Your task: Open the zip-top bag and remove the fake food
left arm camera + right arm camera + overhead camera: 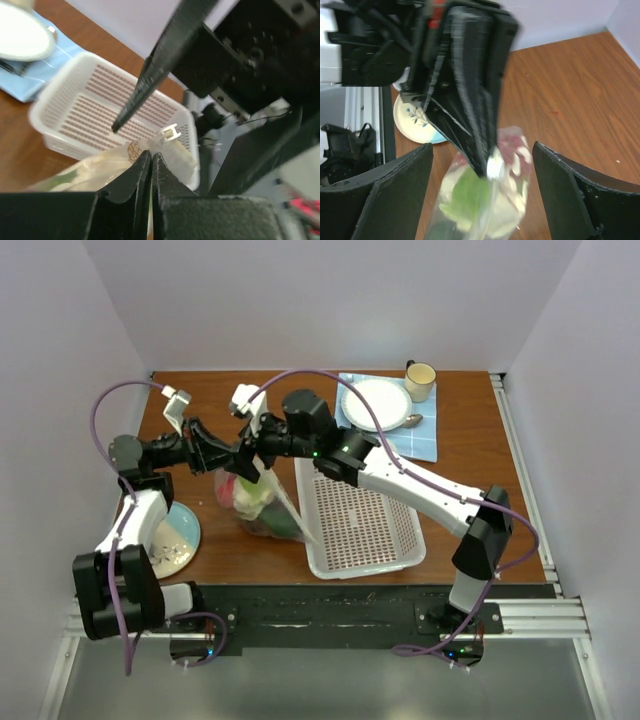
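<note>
The zip-top bag [256,505] hangs upright over the table, left of the basket. My left gripper [151,154] is shut on the bag's top edge [142,147], just beside the white zip slider [170,133]. The fake food sits inside the bag: a green piece [465,192], a red piece [512,147] and a cream-white piece [517,215]. My right gripper [482,149] is open, its two fingers [395,195] standing wide either side of the left gripper and the bag top, touching neither. One right finger [145,80] crosses the left wrist view above the bag.
A white perforated basket [395,540] lies right of the bag. A floral plate [180,540] sits near the left arm's base. At the back right, on a blue cloth [425,440], are a white plate [378,403], a cup [420,380] and a spoon [410,421].
</note>
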Controlling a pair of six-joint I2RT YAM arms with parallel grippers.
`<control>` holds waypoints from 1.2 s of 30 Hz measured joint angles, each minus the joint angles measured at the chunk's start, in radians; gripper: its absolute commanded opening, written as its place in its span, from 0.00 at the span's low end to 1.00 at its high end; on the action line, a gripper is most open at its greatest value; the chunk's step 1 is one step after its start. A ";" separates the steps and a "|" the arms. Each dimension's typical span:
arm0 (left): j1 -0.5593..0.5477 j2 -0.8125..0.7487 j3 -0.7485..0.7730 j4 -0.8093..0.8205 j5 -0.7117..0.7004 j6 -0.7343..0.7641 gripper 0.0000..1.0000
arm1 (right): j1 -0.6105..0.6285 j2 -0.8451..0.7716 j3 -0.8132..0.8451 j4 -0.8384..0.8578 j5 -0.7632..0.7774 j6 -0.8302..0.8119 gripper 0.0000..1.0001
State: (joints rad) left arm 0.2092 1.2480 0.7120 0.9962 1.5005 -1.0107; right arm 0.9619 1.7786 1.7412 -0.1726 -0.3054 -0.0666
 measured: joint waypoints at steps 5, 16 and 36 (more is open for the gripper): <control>-0.040 0.135 -0.005 0.201 0.005 -0.432 0.09 | 0.015 0.022 0.000 -0.027 0.012 -0.036 0.69; -0.042 0.155 -0.005 0.271 0.008 -0.599 0.02 | 0.008 0.013 -0.027 -0.038 0.027 -0.035 0.41; -0.042 0.146 -0.006 0.274 -0.013 -0.602 0.00 | -0.031 -0.008 -0.032 -0.050 -0.012 0.018 0.46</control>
State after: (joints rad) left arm 0.1677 1.3945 0.7063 1.2705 1.4876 -1.6123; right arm 0.9306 1.7706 1.7088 -0.2230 -0.3172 -0.0483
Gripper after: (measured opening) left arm 0.027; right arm 0.430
